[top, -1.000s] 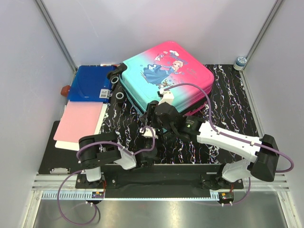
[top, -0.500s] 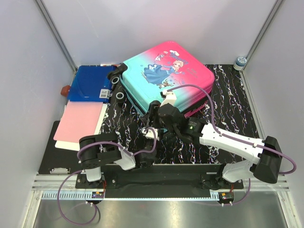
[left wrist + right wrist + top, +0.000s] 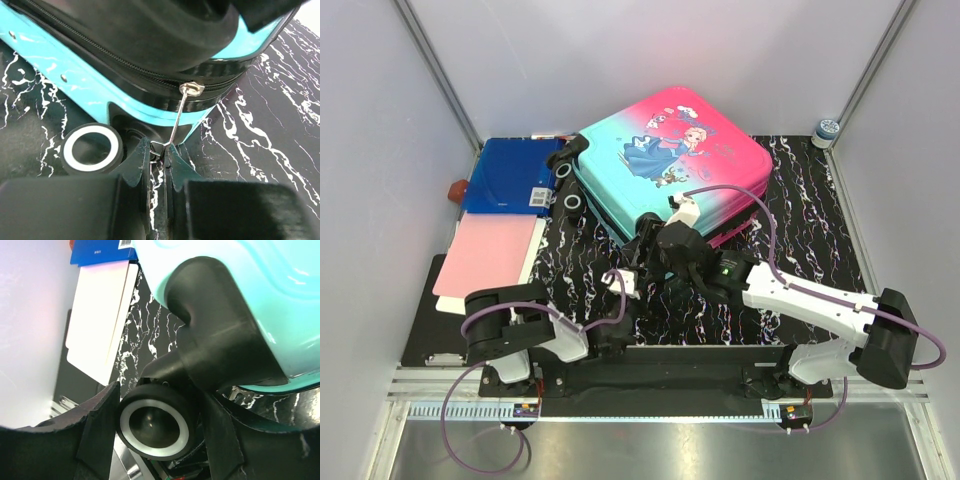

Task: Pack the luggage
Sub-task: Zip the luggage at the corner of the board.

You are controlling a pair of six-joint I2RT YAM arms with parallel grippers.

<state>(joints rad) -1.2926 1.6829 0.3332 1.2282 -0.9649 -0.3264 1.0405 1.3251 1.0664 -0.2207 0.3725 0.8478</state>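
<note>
At frame centre, the left gripper (image 3: 157, 146) pinches the zipper pull (image 3: 178, 117) of the closed suitcase (image 3: 665, 160); the right gripper (image 3: 161, 392) straddles a wheel (image 3: 155, 422), jaws apart. Zipping looks unfinished.

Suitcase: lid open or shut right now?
Shut: the luggage lies flat, shells together. The left gripper pinches the zipper pull at a corner. How far it is zipped, cannot tell.

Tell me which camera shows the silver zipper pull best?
The left wrist view: the zipper pull hangs from the luggage, pinched by the left hand. In the top view it's hidden; the right wrist view misses it.
</note>
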